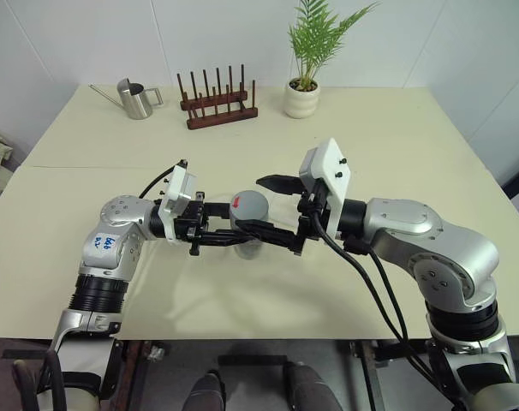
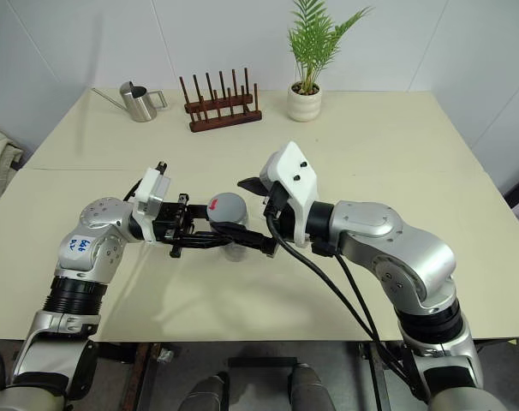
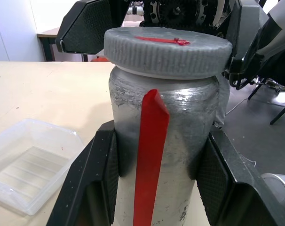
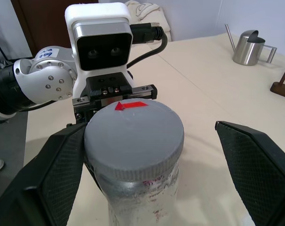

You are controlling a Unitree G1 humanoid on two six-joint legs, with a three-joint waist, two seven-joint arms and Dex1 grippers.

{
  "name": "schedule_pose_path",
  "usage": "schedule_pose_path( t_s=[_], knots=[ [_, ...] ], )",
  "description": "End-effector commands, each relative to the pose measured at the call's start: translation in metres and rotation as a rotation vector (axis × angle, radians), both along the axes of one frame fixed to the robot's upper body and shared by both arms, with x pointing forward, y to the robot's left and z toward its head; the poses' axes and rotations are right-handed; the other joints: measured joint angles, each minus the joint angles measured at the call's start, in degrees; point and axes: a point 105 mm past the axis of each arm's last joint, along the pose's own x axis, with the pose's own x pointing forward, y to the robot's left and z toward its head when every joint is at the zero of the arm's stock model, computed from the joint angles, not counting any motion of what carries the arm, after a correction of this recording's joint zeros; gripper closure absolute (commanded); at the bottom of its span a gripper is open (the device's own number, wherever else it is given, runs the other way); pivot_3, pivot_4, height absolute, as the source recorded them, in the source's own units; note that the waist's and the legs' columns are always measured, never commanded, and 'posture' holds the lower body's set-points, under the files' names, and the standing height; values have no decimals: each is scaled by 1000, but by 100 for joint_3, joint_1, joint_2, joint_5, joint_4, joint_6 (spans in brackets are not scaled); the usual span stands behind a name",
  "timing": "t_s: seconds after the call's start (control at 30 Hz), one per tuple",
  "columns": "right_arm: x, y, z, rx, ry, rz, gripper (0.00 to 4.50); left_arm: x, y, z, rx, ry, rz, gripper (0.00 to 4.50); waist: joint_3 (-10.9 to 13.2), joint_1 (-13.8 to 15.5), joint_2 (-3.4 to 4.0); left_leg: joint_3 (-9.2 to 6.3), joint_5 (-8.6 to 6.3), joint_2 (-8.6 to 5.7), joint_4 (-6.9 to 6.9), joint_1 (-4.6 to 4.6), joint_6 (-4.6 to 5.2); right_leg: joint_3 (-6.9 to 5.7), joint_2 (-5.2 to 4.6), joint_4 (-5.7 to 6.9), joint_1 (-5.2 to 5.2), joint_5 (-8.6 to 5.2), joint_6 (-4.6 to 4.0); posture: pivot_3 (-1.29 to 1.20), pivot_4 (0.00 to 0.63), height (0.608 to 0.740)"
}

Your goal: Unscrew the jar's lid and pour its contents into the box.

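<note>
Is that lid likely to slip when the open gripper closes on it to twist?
Probably not: the lid has a ribbed edge, which should give the right gripper purchase. It looks stiff. The jar is clamped by the left gripper, so it likely won't spin.

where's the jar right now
The jar is held above the table's middle in the left gripper, lid on, the open right gripper around the lid.

Open tabletop [image 1: 396, 154] — clutter far back
</note>
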Motion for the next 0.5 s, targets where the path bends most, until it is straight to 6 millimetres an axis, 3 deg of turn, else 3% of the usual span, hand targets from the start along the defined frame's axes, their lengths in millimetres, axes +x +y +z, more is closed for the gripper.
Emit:
schedule_pose_path(
  t_s=[0.03, 0.5],
  knots=[
    [3, -11, 9, 16, -40, -45, 37, -3, -2, 12, -10, -63, -27, 2651, 0, 0, 0, 0, 0, 0, 0, 0, 0, 0, 0, 0, 0, 0, 0, 0, 150, 740],
    [2, -18, 9, 4, -44, -62, 37, -2, -2, 13, -13, -63, -26, 2651, 0, 1, 0, 0, 0, 0, 0, 0, 0, 0, 0, 0, 0, 0, 0, 0, 150, 740]
  ],
)
